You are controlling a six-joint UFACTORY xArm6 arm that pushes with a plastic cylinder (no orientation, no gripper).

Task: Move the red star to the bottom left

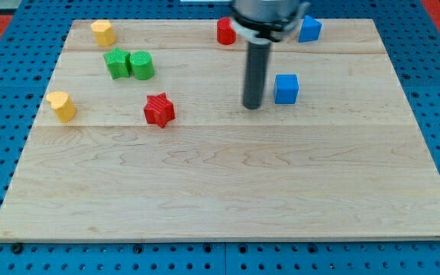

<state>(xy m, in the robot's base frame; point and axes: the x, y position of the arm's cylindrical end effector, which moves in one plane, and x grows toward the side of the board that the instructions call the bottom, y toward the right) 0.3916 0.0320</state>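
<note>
The red star (159, 110) lies on the wooden board (228, 191), left of the middle. My tip (252, 106) rests on the board to the star's right, about a fifth of the board's width away. It stands just left of a blue cube (286, 88), with a small gap between them.
A green star (117, 63) and a green cylinder (141, 65) sit side by side above the red star. A yellow block (62, 105) lies at the left edge, another yellow block (102, 33) at the top left. A red block (225, 31) and a blue block (309, 29) flank the rod at the top.
</note>
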